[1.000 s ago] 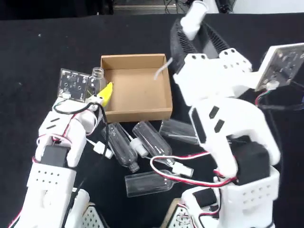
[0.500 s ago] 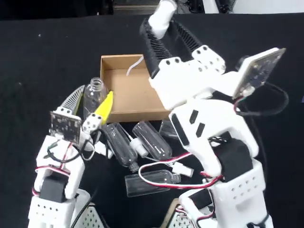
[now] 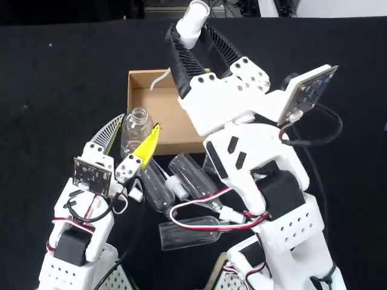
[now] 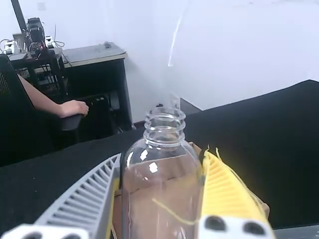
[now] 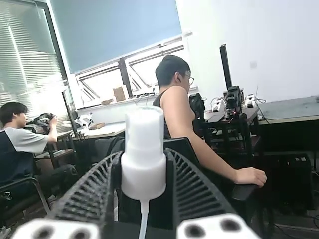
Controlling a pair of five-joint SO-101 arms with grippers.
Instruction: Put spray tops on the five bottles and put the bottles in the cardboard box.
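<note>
Bottle neck-up, clamped in left pincer, spray top head-up, clamped in right pincer

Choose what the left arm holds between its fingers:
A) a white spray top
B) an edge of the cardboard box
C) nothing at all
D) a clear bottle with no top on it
D: the left fingers clamp a clear bottle whose threaded neck stands open and uncapped.
</note>
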